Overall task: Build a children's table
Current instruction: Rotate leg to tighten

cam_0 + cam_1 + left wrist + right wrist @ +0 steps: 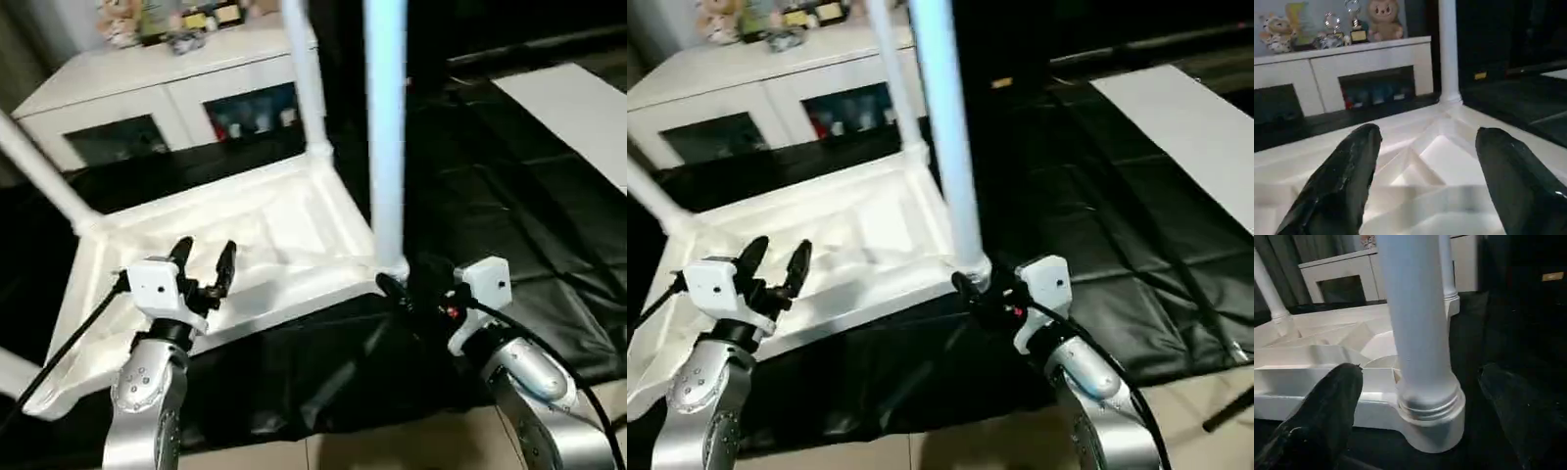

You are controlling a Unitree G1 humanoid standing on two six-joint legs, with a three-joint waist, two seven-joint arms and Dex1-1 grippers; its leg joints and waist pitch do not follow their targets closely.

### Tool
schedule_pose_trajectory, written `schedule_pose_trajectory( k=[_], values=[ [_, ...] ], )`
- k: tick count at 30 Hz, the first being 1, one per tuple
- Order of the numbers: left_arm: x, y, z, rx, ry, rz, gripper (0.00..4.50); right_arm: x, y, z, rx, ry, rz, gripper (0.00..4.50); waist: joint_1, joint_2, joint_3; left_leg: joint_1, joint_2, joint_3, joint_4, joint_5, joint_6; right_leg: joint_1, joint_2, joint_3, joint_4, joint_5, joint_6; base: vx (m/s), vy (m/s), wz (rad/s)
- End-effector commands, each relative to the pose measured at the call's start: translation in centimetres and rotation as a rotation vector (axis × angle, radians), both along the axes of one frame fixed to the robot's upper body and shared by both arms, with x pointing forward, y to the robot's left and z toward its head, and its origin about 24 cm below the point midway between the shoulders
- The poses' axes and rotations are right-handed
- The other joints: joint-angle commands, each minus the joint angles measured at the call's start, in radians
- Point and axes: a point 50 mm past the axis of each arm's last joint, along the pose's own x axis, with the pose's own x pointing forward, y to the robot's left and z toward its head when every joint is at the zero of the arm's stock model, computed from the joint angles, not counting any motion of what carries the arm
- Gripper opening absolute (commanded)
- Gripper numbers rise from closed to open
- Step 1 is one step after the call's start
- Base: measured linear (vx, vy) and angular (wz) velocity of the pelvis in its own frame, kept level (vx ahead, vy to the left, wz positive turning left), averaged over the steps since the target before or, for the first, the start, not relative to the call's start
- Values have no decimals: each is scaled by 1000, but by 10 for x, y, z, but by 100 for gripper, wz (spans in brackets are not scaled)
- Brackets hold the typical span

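My left gripper (203,262) is hovering open over the upturned tabletop (284,230). My right gripper (1418,396) is standing open around the near-corner leg (386,127), which is sitting upright in its socket (1432,423).

Both silver forearms reach forward. The left pincer (203,262) points up and ahead, fingers (1347,171) spread. The right pincer (982,290) gapes, level.

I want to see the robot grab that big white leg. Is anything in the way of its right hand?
Nothing visible is in the way. The right gripper sits open right at the foot of the near leg, one finger on each side, where the leg stands in the tabletop's corner socket.
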Motion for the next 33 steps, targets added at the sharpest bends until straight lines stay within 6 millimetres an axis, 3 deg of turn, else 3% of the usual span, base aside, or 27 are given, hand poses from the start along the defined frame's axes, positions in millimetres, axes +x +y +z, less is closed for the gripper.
schedule_pose_trajectory(
  k=[1, 6, 7, 8, 9, 11, 12, 14, 15, 16, 17, 18, 19, 20, 22, 23, 24, 25, 26, 27, 28, 29, 30, 31, 32, 33],
  values=[
    [0, 10, -1, 7, 11, 40, 398, 2, 5, 3, 13, -17, 13, 450, -3, -25, -39, 8, 82, -61, -79, -358, 30, 15, -59, 29, -80, -345, -130, 0, 0, 0],
    [-4, 14, -1, 10, 11, 48, 442, 4, 6, 2, 11, -18, 20, 450, -13, -29, -41, 5, 83, -60, -79, -357, 34, 15, -60, 28, -77, -313, -133, 0, 0, 0],
    [-5, 15, -1, 11, 12, 51, 442, 4, 6, 2, 11, -18, 20, 450, -13, -26, -41, 5, 83, -60, -78, -352, 37, 15, -61, 28, -77, -309, -133, 0, 0, 0],
    [-6, 17, -1, 12, 14, 58, 442, 4, 6, 2, 15, -16, 22, 450, -14, -34, -42, 4, 83, -59, -78, -350, 39, 14, -60, 27, -78, -309, -133, 0, 0, 0],
    [-7, 18, -1, 12, 15, 62, 442, 4, 6, 2, 17, -16, 24, 450, -12, -29, -42, 5, 84, -59, -77, -344, 41, 15, -62, 28, -76, -305, -136, 0, 0, 0],
    [-8, 18, -1, 16, 15, 65, 442, 4, 7, 1, 16, -14, 28, 450, -11, -41, -43, 5, 84, -58, -77, -343, 42, 14, -61, 28, -76, -304, -138, 0, 0, 0],
    [-8, 18, -1, 16, 15, 66, 442, 4, 7, 1, 16, -14, 29, 450, -9, -36, -43, 6, 85, -59, -78, -343, 41, 14, -63, 29, -75, -305, -140, 0, 0, 0],
    [-10, 19, 0, 19, 13, 75, 442, 4, 7, 1, 19, -12, 34, 450, -5, -38, -42, 8, 86, -58, -78, -340, 40, 13, -62, 29, -76, -296, -143, 0, 0, 0],
    [-10, 21, 1, 19, 9, 85, 442, 4, 7, 2, 21, -13, 37, 450, -5, -66, -44, 4, 86, -56, -78, -329, 48, 16, -62, 30, -78, -289, -145, 0, 0, 0],
    [-11, 22, 2, 20, 5, 95, 442, 5, 7, 3, 23, -15, 41, 450, -1, -70, -40, 4, 87, -55, -80, -312, 58, 14, -63, 30, -78, -278, -152, 0, 0, 0],
    [-10, 23, 4, 22, -5, 105, 442, 7, 8, 5, 31, -19, 42, 450, 14, -72, -53, 5, 87, -58, -71, -262, 72, 20, -71, 33, -63, -242, -164, 0, 0, 0],
    [-10, 24, 6, 23, -10, 109, 442, 7, 8, 6, 35, -22, 43, 450, 14, -74, -42, 4, 87, -54, -76, -273, 78, 12, -68, 32, -73, -263, -162, 0, 0, 0],
    [-9, 25, 7, 25, -15, 119, 442, 8, 8, 7, 38, -31, 42, 450, 13, -74, -41, 2, 86, -53, -74, -288, 76, 11, -66, 33, -74, -287, -158, 0, 0, 0],
    [-9, 26, 8, 26, -18, 124, 442, 9, 9, 8, 39, -35, 42, 450, 19, -74, -45, 8, 87, -55, -75, -305, 59, 9, -65, 33, -73, -308, -154, 0, 0, 0],
    [-9, 31, 13, 44, -43, 161, 442, 10, 8, 10, 58, -55, 24, 450, 22, -84, -44, 10, 90, -57, -82, -339, 29, 8, -61, 33, -72, -286, -155, 0, 0, 0],
    [-13, 35, 17, 52, -61, 197, 442, 9, 8, 9, 67, -60, 14, 450, 24, -100, -44, 9, 89, -57, -83, -345, 28, 9, -61, 33, -73, -282, -157, 0, 0, 0],
    [-17, 38, 19, 54, -73, 220, 442, 8, 9, 8, 73, -61, 11, 450, 29, -89, -44, 11, 91, -59, -85, -355, 20, 9, -65, 34, -70, -278, -161, 0, 0, 0],
    [-23, 41, 22, 59, -89, 242, 442, 6, 11, 7, 74, -60, 23, 450, 35, -96, -43, 11, 93, -59, -87, -366, 15, 9, -65, 35, -71, -275, -163, 0, 0, 0],
    [-27, 43, 24, 62, -101, 253, 442, 5, 14, 7, 80, -57, 39, 450, 37, -95, -43, 11, 93, -60, -88, -365, 12, 9, -64, 35, -70, -265, -162, 0, 0, 0],
    [-29, 43, 25, 63, -105, 257, 442, 4, 14, 7, 82, -56, 44, 450, 41, -111, -42, 9, 93, -58, -89, -370, 14, 10, -63, 35, -73, -265, -160, 0, 0, 0],
    [-37, 44, 29, 67, -129, 277, 442, 2, 19, 6, 92, -45, 73, 450, 51, -147, -44, 10, 94, -53, -88, -371, 19, 7, -62, 38, -77, -267, -159, 0, 0, 0],
    [-41, 45, 31, 68, -140, 285, 442, 0, 21, 5, 96, -38, 86, 450, 63, -126, -53, 10, 95, -59, -85, -333, 21, 16, -72, 41, -62, -230, -166, 0, 0, 0],
    [-47, 45, 34, 65, -165, 300, 442, -1, 24, 4, 103, -25, 116, 450, 72, -136, -50, 7, 97, -56, -85, -306, 40, 13, -73, 42, -64, -213, -169, 0, 0, 0],
    [-52, 46, 37, 67, -188, 330, 442, -3, 27, 3, 105, -14, 153, 450, 76, -131, -40, 10, 98, -54, -92, -352, 26, 4, -67, 41, -73, -268, -158, 0, 0, 0],
    [-55, 47, 39, 70, -206, 360, 442, -4, 30, 3, 106, -7, 181, 450, 75, -135, -40, 16, 101, -57, -96, -399, -8, 4, -62, 41, -76, -288, -146, 0, 0, 0],
    [-59, 49, 41, 73, -223, 398, 442, -4, 31, 3, 106, -5, 198, 450, 70, -181, -39, 13, 102, -53, -96, -411, -11, 4, -58, 41, -82, -293, -141, 0, 0, 0]
  ],
)
